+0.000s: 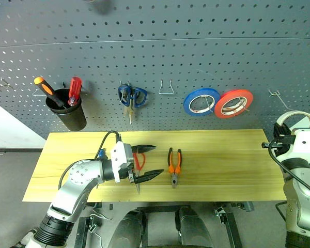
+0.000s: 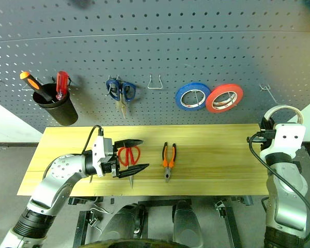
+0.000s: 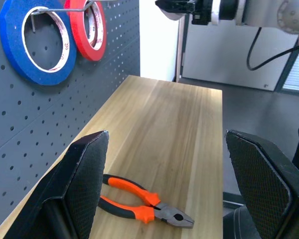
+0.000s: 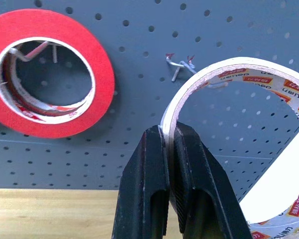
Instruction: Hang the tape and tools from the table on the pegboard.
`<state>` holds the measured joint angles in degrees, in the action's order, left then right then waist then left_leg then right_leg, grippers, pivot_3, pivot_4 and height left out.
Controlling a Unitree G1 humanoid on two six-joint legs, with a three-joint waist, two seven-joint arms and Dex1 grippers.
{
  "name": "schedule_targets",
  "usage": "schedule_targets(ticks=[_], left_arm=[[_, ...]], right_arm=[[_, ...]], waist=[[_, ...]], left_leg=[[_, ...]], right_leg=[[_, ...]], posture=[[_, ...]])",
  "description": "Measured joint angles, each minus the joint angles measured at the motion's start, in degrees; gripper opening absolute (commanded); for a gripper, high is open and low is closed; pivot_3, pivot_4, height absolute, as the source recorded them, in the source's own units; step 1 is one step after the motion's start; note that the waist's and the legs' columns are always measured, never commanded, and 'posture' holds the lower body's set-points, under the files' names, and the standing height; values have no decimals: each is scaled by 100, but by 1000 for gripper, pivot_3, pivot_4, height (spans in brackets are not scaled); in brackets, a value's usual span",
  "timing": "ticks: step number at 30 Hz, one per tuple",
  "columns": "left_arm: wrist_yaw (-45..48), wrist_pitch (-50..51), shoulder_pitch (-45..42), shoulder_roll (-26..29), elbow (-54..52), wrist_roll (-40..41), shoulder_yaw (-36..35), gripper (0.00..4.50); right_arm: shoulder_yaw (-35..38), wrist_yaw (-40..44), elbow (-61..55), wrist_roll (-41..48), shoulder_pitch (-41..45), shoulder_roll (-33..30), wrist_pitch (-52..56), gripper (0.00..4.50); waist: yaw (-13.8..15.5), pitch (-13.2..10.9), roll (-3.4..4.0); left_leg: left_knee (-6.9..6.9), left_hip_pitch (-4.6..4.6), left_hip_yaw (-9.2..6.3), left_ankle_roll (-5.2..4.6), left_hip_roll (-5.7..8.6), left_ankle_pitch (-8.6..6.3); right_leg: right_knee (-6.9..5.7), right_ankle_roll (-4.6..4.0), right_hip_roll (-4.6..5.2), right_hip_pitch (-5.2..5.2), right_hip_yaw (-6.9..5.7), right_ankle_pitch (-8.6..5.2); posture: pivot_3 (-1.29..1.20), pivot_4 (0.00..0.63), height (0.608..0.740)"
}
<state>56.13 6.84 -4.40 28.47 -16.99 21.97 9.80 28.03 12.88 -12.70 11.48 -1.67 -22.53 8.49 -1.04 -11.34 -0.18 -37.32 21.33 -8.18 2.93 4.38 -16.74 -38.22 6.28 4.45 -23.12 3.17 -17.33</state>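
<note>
My right gripper (image 4: 168, 134) is shut on the rim of the thin white tape (image 4: 229, 69), holding it up off the table's right end in front of the pegboard (image 1: 155, 46). The roll sits close to an empty wire hook (image 4: 182, 64), to the right of the red roll. My left gripper (image 1: 158, 160) is open, pointing right well above the table (image 1: 222, 150), over the red-handled scissors (image 2: 128, 155) lying there. The orange-and-black pliers (image 1: 174, 166) lie on the wood a little beyond its fingertips.
On the pegboard hang a black cup (image 1: 67, 113) with an orange and a red screwdriver, blue-handled scissors (image 1: 132, 97), an empty wire hook (image 1: 166, 88), a blue roll (image 1: 201, 102) and a red roll (image 1: 233, 103). The table's right half is bare wood.
</note>
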Motion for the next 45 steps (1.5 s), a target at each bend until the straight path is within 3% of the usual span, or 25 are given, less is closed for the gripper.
schedule_targets(ticks=[24,45], left_arm=[[27,297,106,247,-291,238,-56,3920],[-46,556,168,306,-596,339,-226,3920]], right_arm=[[-320,283,1649,-57,1023,-311,-928,56],[-535,538,3803,-79,2118,-459,-2064,56]], waist=[[5,-2,-2],[21,-12,-5]], left_leg=[[1,0,-1,-4,-1,-2],[4,1,-2,-7,-1,-3]], right_leg=[[0,0,-2,-1,2,0],[3,-1,-1,-1,3,0]], posture=[[34,195,723],[67,211,723]])
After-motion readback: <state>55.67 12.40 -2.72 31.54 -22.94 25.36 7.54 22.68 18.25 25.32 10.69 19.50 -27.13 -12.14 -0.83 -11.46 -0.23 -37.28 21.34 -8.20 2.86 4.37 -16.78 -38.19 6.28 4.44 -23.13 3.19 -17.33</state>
